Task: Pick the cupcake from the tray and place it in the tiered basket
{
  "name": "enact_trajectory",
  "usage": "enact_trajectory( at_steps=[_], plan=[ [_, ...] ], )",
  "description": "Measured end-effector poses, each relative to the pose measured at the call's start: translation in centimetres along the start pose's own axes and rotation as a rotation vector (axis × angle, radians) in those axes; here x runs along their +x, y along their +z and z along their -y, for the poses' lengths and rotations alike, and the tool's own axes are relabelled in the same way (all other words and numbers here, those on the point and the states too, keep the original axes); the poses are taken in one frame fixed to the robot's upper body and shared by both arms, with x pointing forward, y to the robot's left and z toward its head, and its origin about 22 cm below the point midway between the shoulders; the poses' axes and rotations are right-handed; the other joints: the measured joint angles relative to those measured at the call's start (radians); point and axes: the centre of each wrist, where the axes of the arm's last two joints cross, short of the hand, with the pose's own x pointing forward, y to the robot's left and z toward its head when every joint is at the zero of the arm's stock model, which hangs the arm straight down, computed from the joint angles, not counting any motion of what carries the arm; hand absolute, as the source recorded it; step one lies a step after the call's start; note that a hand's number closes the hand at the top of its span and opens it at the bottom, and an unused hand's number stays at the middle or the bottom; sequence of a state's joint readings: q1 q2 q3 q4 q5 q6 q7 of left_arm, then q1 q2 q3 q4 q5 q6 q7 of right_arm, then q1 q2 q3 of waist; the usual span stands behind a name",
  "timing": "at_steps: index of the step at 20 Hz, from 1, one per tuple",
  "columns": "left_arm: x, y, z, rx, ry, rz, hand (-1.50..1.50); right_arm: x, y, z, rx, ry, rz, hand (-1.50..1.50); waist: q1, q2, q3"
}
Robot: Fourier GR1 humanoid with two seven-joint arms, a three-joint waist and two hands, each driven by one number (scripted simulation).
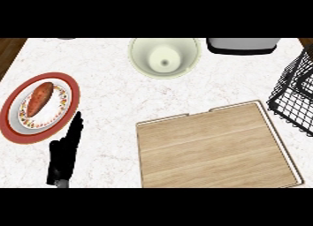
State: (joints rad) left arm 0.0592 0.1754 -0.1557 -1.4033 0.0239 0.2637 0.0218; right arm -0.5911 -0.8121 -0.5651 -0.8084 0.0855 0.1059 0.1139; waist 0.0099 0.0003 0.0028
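Observation:
The wooden tray lies on the counter right of the middle, and its surface shows bare wood with nothing on it. No cupcake shows anywhere in the head view. The black wire tiered basket stands at the right edge, partly cut off. My left hand rises from the lower left with straight fingers pointing up, open and holding nothing, just left of the tray and below the plate. My right hand does not show.
A red-rimmed plate with a sweet potato sits at the left. A pale round bowl stands at the back middle. A grey and black appliance is at the back right.

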Motion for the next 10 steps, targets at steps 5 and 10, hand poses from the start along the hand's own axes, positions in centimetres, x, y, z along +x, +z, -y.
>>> enact_trajectory(
  at_steps=[5,10],
  plan=[
    [-0.3,0.2,-0.1,0.009,0.005,-0.003,0.0,0.7,0.4,4.2,-0.2,-0.086,0.046,-1.5,-0.009,-0.002,0.0],
    [-0.4,0.4,-0.8,0.018,0.012,-0.006,0.0,0.9,2.0,10.8,-0.403,-0.123,-0.001,-1.5,-0.019,-0.004,-0.001]
  ],
)
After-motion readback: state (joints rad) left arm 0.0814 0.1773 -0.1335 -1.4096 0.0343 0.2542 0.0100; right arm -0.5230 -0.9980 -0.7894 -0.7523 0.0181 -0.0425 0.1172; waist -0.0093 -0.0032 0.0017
